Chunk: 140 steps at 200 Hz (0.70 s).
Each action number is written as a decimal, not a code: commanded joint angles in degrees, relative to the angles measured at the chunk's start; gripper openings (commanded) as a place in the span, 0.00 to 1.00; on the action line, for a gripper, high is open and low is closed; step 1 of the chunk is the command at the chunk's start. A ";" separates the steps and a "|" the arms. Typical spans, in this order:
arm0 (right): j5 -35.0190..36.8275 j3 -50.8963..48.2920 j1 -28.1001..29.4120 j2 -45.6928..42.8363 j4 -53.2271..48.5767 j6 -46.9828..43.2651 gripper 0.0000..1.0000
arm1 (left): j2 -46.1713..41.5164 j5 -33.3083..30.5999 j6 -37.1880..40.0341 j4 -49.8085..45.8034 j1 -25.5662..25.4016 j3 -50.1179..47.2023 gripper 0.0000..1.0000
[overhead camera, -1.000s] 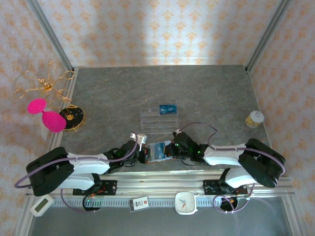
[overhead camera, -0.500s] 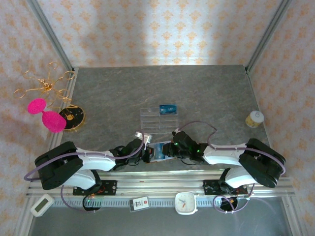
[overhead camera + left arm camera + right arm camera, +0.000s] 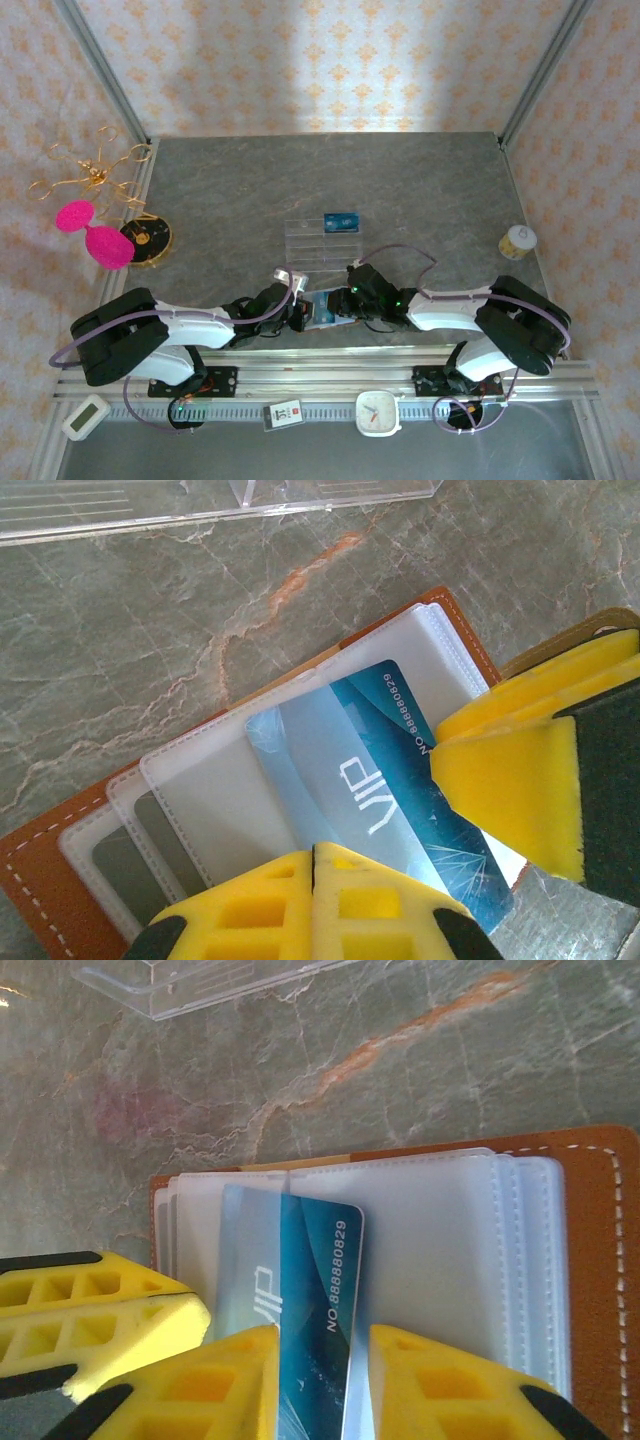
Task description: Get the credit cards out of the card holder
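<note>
Grey marbled table [image 3: 400, 190], clear tray [image 3: 310, 245] mid-table, open brown card holder [image 3: 35, 875] at near edge, pale jar [image 3: 517, 241] far right

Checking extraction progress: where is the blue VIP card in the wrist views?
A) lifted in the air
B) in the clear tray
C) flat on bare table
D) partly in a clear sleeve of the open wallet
D: the blue card lies partly under a clear sleeve of the wallet, numbered end out.
</note>
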 commanded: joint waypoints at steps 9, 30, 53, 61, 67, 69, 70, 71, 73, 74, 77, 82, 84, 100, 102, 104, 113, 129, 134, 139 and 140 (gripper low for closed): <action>-1.11 1.37 -0.19 1.19 1.46 -1.31 0.31 | 0.20 -0.11 0.79 0.23 -0.02 -0.75 0.00; -0.75 2.22 -0.19 0.23 0.83 -2.21 0.31 | -2.81 -0.90 0.94 -1.05 0.01 -0.62 0.00; 6.00 4.41 -0.19 -1.63 -5.80 -3.69 0.31 | -5.71 -2.97 1.96 -3.93 0.10 0.32 0.00; 7.66 4.37 -0.19 -2.83 -6.96 -3.63 0.33 | -6.36 -3.41 2.02 -4.90 0.06 0.65 0.00; 8.59 4.38 -0.19 -3.73 -7.69 -3.53 0.35 | -6.83 -3.68 2.02 -5.27 0.10 0.83 0.00; 8.78 4.39 -0.19 -3.99 -7.90 -3.54 0.35 | -7.01 -3.70 2.02 -5.28 0.03 0.84 0.00; 8.88 4.38 -0.19 -4.13 -7.94 -3.54 0.36 | -7.07 -3.79 2.02 -5.32 0.07 0.85 0.00; 9.03 4.31 -0.19 -4.51 -8.07 -3.50 0.36 | -7.10 -3.84 2.02 -5.35 0.08 0.89 0.00; 9.24 4.29 -0.19 -4.78 -8.13 -3.46 0.36 | -7.26 -3.90 2.02 -5.41 0.07 0.93 0.00; 9.29 4.24 -0.19 -4.96 -8.18 -3.46 0.36 | -7.33 -3.93 2.02 -5.39 0.09 0.93 0.00; 9.52 4.03 -0.19 -5.40 -8.03 -3.38 0.36 | -7.53 -4.03 2.06 -5.37 0.11 0.94 0.00; 9.60 3.63 -0.21 -6.09 -7.54 -3.41 0.35 | -7.73 -4.05 2.02 -5.18 0.13 0.95 0.00; 9.60 3.53 -0.20 -6.41 -7.30 -3.38 0.35 | -7.75 -4.06 2.02 -5.08 0.11 0.94 0.00; 9.01 3.47 -0.28 -6.64 -6.61 -4.20 0.34 | -7.18 -3.50 3.76 -4.46 0.15 1.50 0.00; 8.71 3.64 -0.28 -6.50 -6.58 -4.52 0.34 | -6.97 -3.39 3.73 -4.48 0.11 1.63 0.00; 8.43 3.81 -0.26 -6.29 -6.53 -4.77 0.34 | -6.83 -3.30 3.83 -4.42 0.10 1.75 0.00; 5.99 4.71 -0.30 -4.92 -5.87 -6.08 0.35 | -5.79 -2.83 3.97 -4.02 0.12 2.20 0.00; 3.18 6.32 -0.27 -1.36 -5.21 -6.83 0.34 | -3.84 -1.95 4.17 -2.97 0.19 2.98 0.00; 3.32 6.59 -0.27 -0.43 -5.09 -6.76 0.33 | -3.41 -1.71 4.29 -2.71 0.11 3.26 0.00; 3.68 6.73 -0.32 0.25 -5.01 -6.60 0.33 | -3.06 -1.56 4.38 -2.46 0.15 3.52 0.00; 3.79 6.74 -0.30 0.41 -4.95 -6.61 0.33 | -2.94 -1.54 4.39 -2.42 0.12 3.55 0.00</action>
